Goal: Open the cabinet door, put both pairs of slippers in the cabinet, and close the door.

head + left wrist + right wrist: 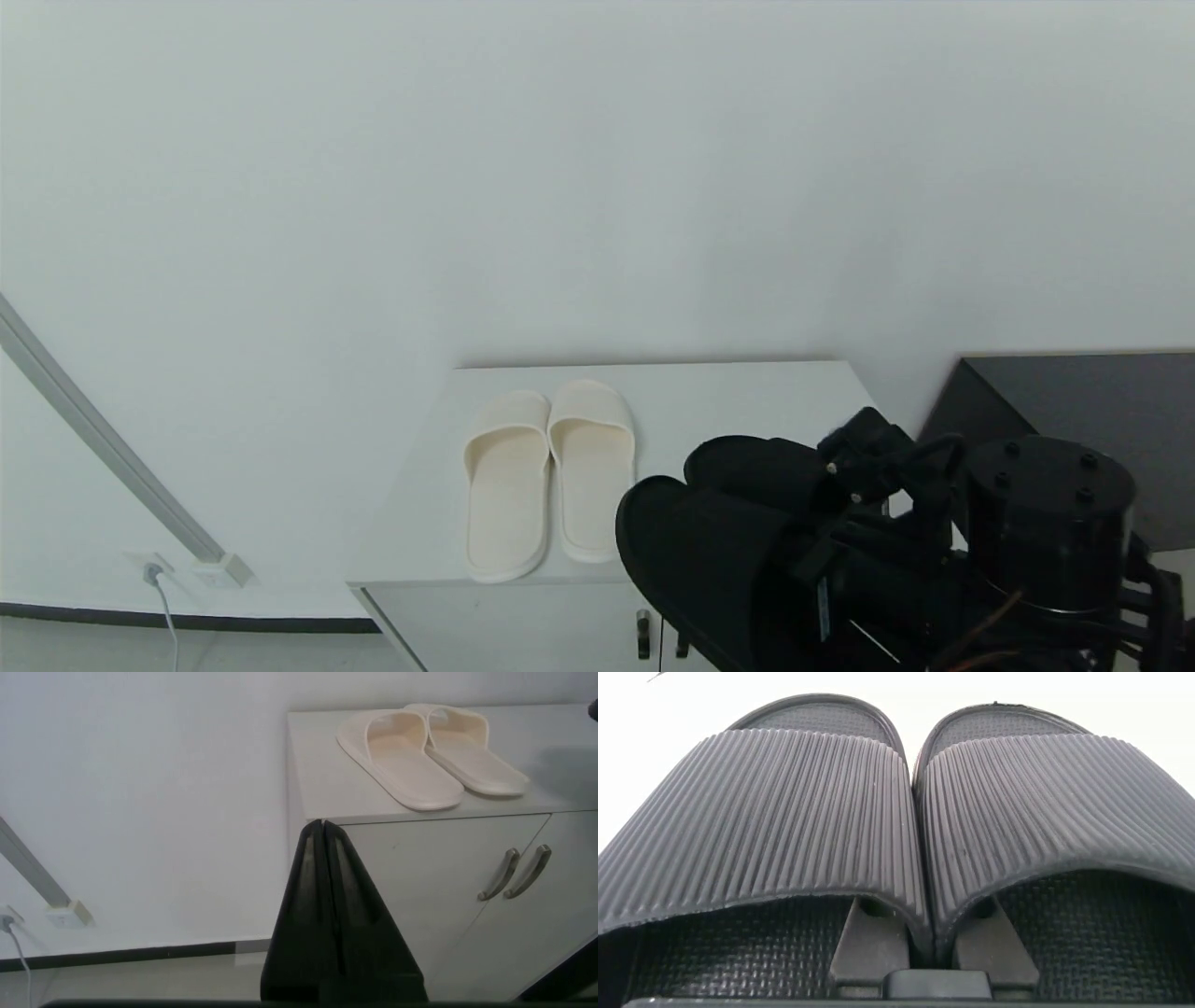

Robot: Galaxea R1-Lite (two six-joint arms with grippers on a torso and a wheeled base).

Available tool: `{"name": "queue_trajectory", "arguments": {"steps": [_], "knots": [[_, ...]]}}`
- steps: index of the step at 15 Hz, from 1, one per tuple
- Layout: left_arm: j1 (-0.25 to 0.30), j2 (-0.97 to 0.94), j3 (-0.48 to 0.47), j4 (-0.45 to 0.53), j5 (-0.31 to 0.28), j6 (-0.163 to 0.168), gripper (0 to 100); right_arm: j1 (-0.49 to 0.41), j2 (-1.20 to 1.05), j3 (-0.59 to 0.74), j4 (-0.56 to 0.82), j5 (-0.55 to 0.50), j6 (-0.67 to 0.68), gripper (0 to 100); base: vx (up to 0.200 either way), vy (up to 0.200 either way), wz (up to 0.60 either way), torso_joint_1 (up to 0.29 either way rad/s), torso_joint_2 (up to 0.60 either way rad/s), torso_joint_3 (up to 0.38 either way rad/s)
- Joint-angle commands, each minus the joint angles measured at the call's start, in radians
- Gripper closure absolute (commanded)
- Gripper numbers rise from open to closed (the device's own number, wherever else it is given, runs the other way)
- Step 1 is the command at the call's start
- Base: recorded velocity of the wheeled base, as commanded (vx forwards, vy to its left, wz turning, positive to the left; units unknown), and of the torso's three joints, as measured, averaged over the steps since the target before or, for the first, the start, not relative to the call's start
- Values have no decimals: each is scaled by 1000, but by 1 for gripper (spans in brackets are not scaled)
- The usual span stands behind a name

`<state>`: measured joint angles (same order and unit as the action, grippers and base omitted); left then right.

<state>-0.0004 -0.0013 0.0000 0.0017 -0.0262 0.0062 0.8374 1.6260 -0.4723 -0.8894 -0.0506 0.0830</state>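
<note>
The white cabinet (747, 401) stands against the wall with both doors shut. The black slippers (709, 551) sit side by side over its right front edge, toes pointing to the left. The right gripper (924, 919) has one finger under each strap and pinches the two inner strap walls together. The cream slippers (509, 485) lie as a neat pair on the cabinet top, left of the black ones. The left gripper (324, 859) hangs before the cabinet's left front corner, its fingers pressed together on nothing. Two handles (501, 872) flank the door seam.
</note>
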Motion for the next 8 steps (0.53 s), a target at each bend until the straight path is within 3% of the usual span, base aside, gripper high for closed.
{"name": "queue_trajectory", "arguments": {"steps": [1, 2, 8], "knots": [[0, 1, 0, 0, 0, 0, 100, 11, -89, 21, 21, 18, 1, 100, 0, 0, 0, 0, 0, 0], [0, 1, 0, 0, 0, 0, 100, 9, -92, 24, 33, 25, 1, 100, 0, 0, 0, 0, 0, 0], [0, 1, 0, 0, 0, 0, 100, 3, -84, 31, 35, 23, 1, 100, -200, 0, 0, 6, 2, 2]]}}
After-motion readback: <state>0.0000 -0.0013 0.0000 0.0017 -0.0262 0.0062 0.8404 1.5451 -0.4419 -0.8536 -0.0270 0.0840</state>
